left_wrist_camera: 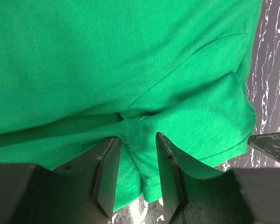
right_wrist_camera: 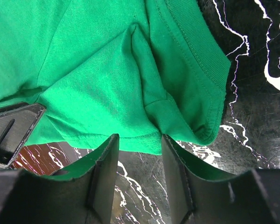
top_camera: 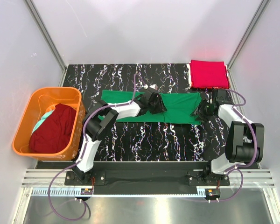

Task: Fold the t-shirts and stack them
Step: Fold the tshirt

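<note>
A kelly green t-shirt (top_camera: 177,107) lies as a long flat strip across the middle of the black marbled table (top_camera: 144,140). My left gripper (top_camera: 151,101) is down on its middle. In the left wrist view its jaws (left_wrist_camera: 137,137) stand apart with a puckered fold of the green cloth (left_wrist_camera: 107,60) between them. My right gripper (top_camera: 200,110) is at the shirt's right end. It is open (right_wrist_camera: 140,137), its fingertips at the stitched hem of the green shirt (right_wrist_camera: 98,70) beside the ribbed collar (right_wrist_camera: 196,51), with bare table between the fingers. A folded red t-shirt (top_camera: 208,73) lies at the back right.
An orange basket (top_camera: 56,89) stands off the table's left edge, holding a dark maroon t-shirt (top_camera: 53,128) and a pale teal garment (top_camera: 45,116). White walls with metal corner posts close in the back and sides.
</note>
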You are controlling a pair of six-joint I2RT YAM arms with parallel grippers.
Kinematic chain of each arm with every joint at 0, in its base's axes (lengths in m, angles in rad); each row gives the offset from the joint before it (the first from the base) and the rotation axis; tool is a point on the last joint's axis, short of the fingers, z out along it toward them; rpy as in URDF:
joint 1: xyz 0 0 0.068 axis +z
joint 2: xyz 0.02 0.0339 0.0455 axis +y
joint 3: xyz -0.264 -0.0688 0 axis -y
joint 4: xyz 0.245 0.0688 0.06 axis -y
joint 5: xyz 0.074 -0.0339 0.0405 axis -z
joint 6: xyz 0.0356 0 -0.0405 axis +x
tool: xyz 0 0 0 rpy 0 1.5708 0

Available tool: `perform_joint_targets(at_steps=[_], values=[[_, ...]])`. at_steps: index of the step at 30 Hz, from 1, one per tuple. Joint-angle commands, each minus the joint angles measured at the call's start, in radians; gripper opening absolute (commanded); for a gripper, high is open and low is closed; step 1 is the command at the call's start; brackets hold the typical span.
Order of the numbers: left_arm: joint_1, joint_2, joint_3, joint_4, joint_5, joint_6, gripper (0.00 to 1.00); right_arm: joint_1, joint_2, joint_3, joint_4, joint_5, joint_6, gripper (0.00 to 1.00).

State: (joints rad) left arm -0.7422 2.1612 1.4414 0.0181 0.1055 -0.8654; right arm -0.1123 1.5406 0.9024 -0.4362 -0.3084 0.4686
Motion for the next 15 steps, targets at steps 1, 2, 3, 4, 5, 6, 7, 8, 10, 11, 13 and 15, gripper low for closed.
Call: perform_joint_targets(at_steps=[1, 2, 3, 4, 5, 6, 7, 8, 10, 11, 13, 15], values=[[0.001, -0.003, 0.043, 0.075, 0.013, -0.018, 0.40, -0.004, -0.004, 0.012, 0.027, -0.014, 0.008, 0.48], [0.003, -0.001, 0.047, 0.074, 0.013, -0.018, 0.40, -0.004, 0.006, 0.015, 0.030, -0.015, 0.007, 0.48], [0.004, -0.001, 0.047, 0.074, 0.016, -0.021, 0.40, -0.004, 0.013, 0.019, 0.030, -0.017, 0.007, 0.49], [0.009, -0.001, 0.040, 0.083, 0.020, -0.027, 0.39, -0.004, 0.019, 0.021, 0.033, -0.018, 0.011, 0.48], [0.010, -0.001, 0.037, 0.091, 0.022, -0.038, 0.39, -0.004, 0.032, 0.024, 0.042, -0.027, 0.011, 0.48], [0.013, -0.003, 0.034, 0.097, 0.025, -0.044, 0.38, -0.004, 0.036, 0.024, 0.047, -0.031, 0.015, 0.47], [0.020, -0.003, 0.031, 0.108, 0.031, -0.049, 0.38, -0.004, 0.042, 0.026, 0.051, -0.037, 0.021, 0.44], [0.021, -0.004, 0.031, 0.108, 0.034, -0.058, 0.37, -0.004, 0.042, 0.029, 0.053, -0.037, 0.021, 0.42], [0.029, -0.009, 0.022, 0.126, 0.040, -0.069, 0.37, -0.004, 0.039, 0.032, 0.057, -0.040, 0.025, 0.41], [0.030, -0.009, 0.011, 0.134, 0.043, -0.081, 0.36, -0.004, 0.038, 0.039, 0.057, -0.035, 0.027, 0.41], [0.041, -0.005, 0.004, 0.157, 0.051, -0.112, 0.36, -0.004, 0.045, 0.062, 0.051, -0.023, 0.025, 0.40], [0.053, 0.003, -0.001, 0.178, 0.069, -0.136, 0.36, -0.004, 0.058, 0.082, 0.040, -0.015, 0.033, 0.39]])
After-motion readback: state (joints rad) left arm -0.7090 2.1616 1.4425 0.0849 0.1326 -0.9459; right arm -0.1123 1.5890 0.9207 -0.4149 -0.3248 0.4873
